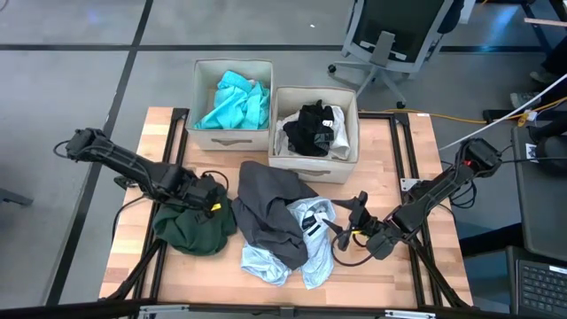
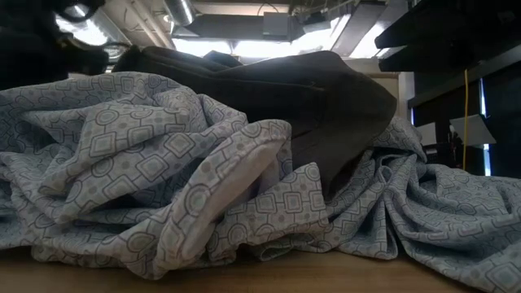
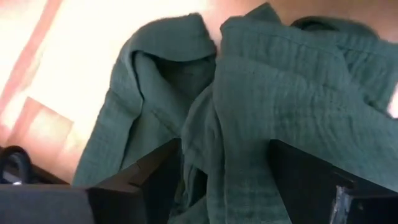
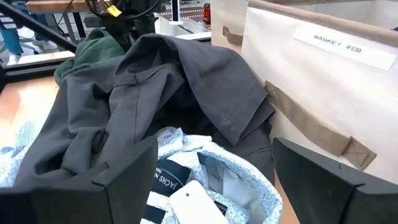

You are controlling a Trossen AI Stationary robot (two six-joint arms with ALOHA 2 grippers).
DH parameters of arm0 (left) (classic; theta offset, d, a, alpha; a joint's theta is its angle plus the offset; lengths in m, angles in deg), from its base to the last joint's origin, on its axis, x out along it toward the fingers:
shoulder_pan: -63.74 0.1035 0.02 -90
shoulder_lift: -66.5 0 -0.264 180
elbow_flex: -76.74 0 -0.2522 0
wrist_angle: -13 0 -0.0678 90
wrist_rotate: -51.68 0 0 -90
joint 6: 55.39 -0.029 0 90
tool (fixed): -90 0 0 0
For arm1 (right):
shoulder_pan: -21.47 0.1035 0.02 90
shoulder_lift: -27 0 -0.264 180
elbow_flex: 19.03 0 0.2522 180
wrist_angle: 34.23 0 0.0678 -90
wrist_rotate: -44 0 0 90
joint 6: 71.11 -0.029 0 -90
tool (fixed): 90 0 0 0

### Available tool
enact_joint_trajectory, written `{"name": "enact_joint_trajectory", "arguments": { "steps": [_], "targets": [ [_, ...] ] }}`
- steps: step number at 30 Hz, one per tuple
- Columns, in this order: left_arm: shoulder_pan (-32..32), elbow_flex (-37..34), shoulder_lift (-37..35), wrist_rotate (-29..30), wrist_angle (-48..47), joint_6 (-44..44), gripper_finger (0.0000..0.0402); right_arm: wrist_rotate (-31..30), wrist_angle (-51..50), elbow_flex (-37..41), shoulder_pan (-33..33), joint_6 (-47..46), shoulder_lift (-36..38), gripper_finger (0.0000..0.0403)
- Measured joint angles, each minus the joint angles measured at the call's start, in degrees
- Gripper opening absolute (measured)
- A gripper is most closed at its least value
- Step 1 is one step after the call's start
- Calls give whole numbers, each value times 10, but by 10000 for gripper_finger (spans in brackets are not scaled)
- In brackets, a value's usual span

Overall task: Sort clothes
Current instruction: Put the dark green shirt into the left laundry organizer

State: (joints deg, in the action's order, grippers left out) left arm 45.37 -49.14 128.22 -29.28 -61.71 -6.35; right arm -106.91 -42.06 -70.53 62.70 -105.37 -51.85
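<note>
Left gripper (image 1: pixel 211 206) sits low on the dark green garment (image 1: pixel 193 227) at the table's (image 1: pixel 133 221) front left, fingers spread with a fold of cloth between them, not yet pinched; best to close deep on that fold and lift straight up so it clears the dark grey garment (image 1: pixel 270 208) beside it. Right gripper (image 1: pixel 344 228) waits wide open, empty, just beside the pale patterned shirt (image 1: pixel 306 239). Count: three garments loose on the table, two beige boxes behind — left box (image 1: pixel 232 135) holds turquoise cloth (image 1: pixel 235 99), right box (image 1: pixel 314 164) black and white (image 1: pixel 312 128).

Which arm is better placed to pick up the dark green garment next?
Left. The left gripper is over the dark green garment, fabric between its fingers; the right gripper is beside the patterned shirt.
</note>
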Motion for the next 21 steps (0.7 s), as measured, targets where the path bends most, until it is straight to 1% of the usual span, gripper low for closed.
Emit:
{"name": "enact_joint_trajectory", "arguments": {
  "steps": [8, 16, 21],
  "targets": [
    [0, -62, 0, -10, 99, -1, 230, -10, 1, 0, 0, 0, -16, 316],
    [0, -159, 9, -11, 233, 48, 230, -11, 0, 0, 0, 0, -16, 316],
    [0, -192, 29, 2, 298, 58, 230, -12, 0, 0, 0, 0, -16, 316]
  ]
}}
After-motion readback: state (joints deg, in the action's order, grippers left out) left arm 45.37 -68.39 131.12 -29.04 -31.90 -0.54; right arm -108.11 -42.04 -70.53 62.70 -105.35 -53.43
